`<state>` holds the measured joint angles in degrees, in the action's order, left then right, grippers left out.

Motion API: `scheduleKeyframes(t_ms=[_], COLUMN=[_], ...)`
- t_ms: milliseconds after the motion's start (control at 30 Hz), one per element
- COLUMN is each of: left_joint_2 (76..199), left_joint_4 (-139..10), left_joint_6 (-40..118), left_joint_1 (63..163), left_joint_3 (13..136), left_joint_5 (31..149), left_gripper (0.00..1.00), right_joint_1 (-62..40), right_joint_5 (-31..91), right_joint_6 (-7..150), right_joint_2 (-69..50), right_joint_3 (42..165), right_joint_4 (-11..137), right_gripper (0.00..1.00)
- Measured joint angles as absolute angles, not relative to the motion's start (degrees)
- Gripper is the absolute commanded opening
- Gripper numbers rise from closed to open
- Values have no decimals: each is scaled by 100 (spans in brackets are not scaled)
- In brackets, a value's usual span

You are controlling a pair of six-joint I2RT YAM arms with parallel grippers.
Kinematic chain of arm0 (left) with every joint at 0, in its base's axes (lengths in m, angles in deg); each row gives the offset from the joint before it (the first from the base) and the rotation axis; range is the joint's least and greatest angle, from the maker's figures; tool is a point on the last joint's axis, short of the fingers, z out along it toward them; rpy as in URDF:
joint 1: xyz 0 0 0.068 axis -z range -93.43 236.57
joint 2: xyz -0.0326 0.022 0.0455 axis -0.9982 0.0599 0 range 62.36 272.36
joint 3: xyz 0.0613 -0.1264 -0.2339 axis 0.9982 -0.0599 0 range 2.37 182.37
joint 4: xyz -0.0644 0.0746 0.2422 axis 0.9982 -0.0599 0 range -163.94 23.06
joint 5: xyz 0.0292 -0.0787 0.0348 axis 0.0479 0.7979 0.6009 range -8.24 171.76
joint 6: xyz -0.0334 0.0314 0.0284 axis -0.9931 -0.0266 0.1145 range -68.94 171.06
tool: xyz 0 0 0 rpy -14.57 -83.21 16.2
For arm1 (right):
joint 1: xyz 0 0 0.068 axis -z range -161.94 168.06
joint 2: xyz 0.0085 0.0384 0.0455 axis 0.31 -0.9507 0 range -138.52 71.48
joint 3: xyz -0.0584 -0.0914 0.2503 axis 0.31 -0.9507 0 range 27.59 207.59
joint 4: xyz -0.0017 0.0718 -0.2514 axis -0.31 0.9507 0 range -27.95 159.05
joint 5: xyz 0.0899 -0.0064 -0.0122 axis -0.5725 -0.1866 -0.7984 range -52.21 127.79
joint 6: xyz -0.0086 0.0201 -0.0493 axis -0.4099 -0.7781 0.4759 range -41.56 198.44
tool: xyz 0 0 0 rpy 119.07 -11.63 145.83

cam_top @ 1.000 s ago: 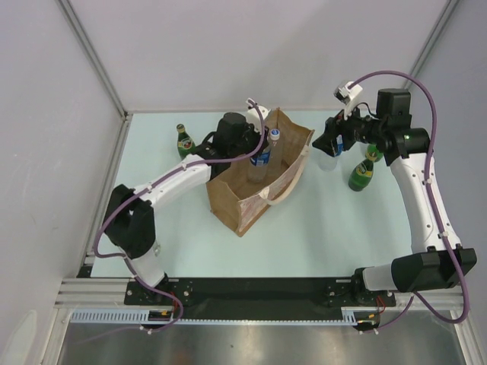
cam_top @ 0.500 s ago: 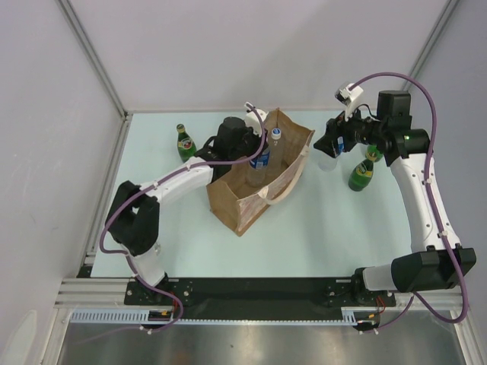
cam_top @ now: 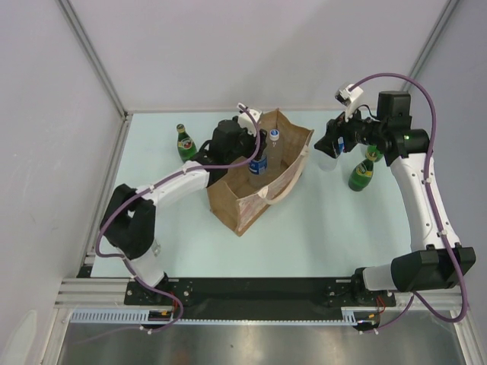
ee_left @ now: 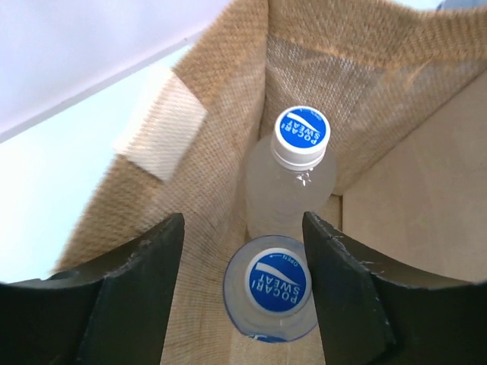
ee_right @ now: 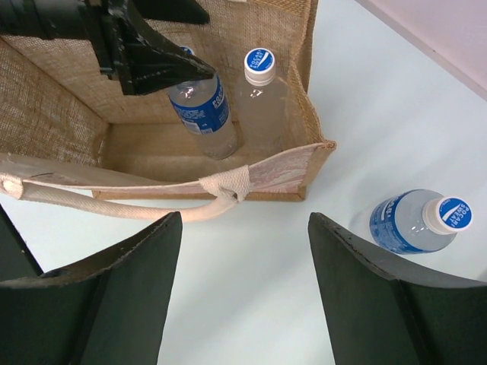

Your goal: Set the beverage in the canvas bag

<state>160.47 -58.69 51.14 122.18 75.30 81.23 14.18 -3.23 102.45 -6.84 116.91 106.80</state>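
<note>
- Left wrist view: left gripper [ee_left: 243, 220] has its jaws spread, holding nothing; beverage bottle [ee_left: 277, 287] stands right under them, inside the canvas bag [ee_left: 221, 152].
- right gripper [ee_right: 243, 220]: wide open too, empty.

One canvas bag [cam_top: 247, 207]. Three Pocari Sweat bottles [ee_left: 300, 134] [ee_left: 277, 286] [ee_right: 415, 221], two inside it, one outside. Three green glass bottles [cam_top: 183, 141] [cam_top: 361, 176] [cam_top: 373, 153].

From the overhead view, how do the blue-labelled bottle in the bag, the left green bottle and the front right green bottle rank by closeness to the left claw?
1. Blue-labelled bottle: in the canvas bag, under the left gripper.
2. Left green bottle: left of the bag.
3. Front right green bottle: far right.
</note>
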Motion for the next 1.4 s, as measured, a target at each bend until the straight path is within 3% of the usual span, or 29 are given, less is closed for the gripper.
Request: scheduleKeyframes(t_ms=[200,300,433,800,1400], left_joint_2=[15638,15310,14797,13046,10760], left_joint_4=[-5887,-6024,-6230,-6951,-8486], left_joint_6=[5116,5112,5114,5092,4190], left_joint_1=[12209,12207,12201,12194,12179], left_joint_3=[7523,7528,7539,7466,5860], left_joint_5=[8003,7946,7832,7445,6540], left_gripper=[77,91,99,100,100], right_joint_1=[1451,1540,1656,1713,1730], right_joint_5=[-268,-126,187,1371,2361], right_joint_6=[10134,9911,9530,8853,9069], right_joint_2=[-815,-955,-1224,-2201,-3217], right_joint_3=[11693,11719,11844,12443,12917], right_joint_4=[10676,10634,10538,10324,10293], right_gripper=[72,71,70,69,67])
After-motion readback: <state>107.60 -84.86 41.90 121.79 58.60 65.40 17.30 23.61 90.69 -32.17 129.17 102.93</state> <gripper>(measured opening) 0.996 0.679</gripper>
